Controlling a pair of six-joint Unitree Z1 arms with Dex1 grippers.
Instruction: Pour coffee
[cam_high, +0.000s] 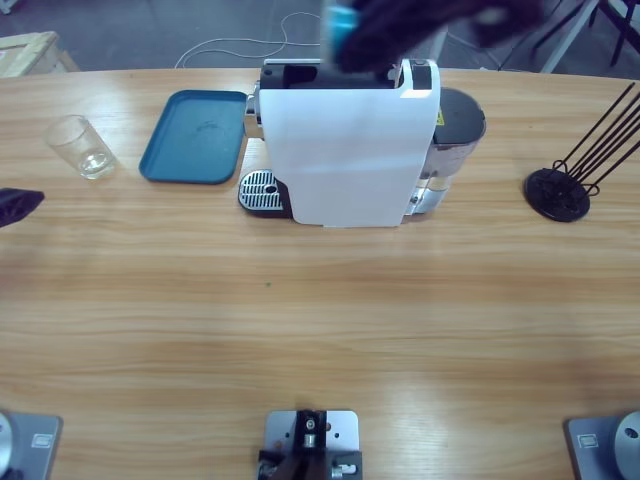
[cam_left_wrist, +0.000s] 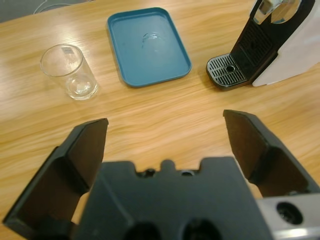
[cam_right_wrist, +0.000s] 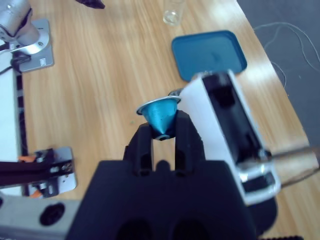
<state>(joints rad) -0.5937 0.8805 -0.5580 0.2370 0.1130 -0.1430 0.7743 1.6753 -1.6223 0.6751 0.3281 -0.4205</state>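
Pinching a small blue capsule (cam_right_wrist: 159, 116) by its tapered body, the right gripper (cam_right_wrist: 160, 137) hangs above the top of the white coffee machine (cam_high: 345, 150); the capsule is a glossy metallic cone with a thin silver rim, wide end away from the black jaws. Beside it the machine's top shows a long dark slot in a smooth white boxy shell. At the foot of the machine's front sits a round perforated metal drip grid (cam_high: 260, 190). Just beyond that front lies a teal plastic tray (cam_high: 195, 135), rectangular with rounded corners and a raised lip. Farther out from the machine stands a clear glass tumbler (cam_high: 80, 145), upright. The left gripper (cam_left_wrist: 167, 142) hovers over bare wood grain with its matte black jaws spread wide. No coffee can be seen anywhere.
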